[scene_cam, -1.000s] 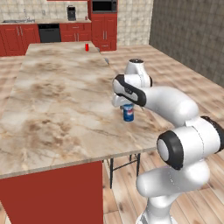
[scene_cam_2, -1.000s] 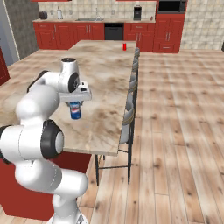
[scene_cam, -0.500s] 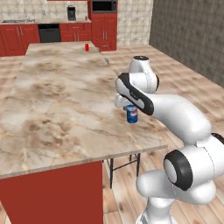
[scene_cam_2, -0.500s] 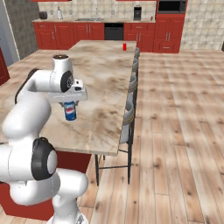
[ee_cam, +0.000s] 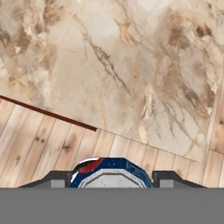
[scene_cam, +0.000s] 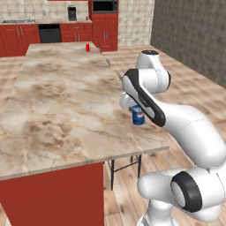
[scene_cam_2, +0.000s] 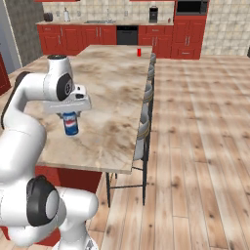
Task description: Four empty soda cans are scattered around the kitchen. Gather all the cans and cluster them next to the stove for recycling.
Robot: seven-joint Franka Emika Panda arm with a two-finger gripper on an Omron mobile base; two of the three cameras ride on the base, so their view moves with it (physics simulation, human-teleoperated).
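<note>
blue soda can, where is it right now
The blue soda can hangs in the end effector just above the marble island counter, near its stool-side edge; in the hand view it sits between the fingertips.

We see our gripper (scene_cam: 137, 108) closed around the top of a blue can (scene_cam: 138, 116), held upright above the marble counter (scene_cam: 62, 106) near its right edge. A small red can (scene_cam: 87, 47) stands at the counter's far end.

Even, bright, rendered light falls across the marble island counter (scene_cam: 66, 101), without glare or hard shadows; textures look soft and slightly blurred, cabinets beyond it coarser.
</note>
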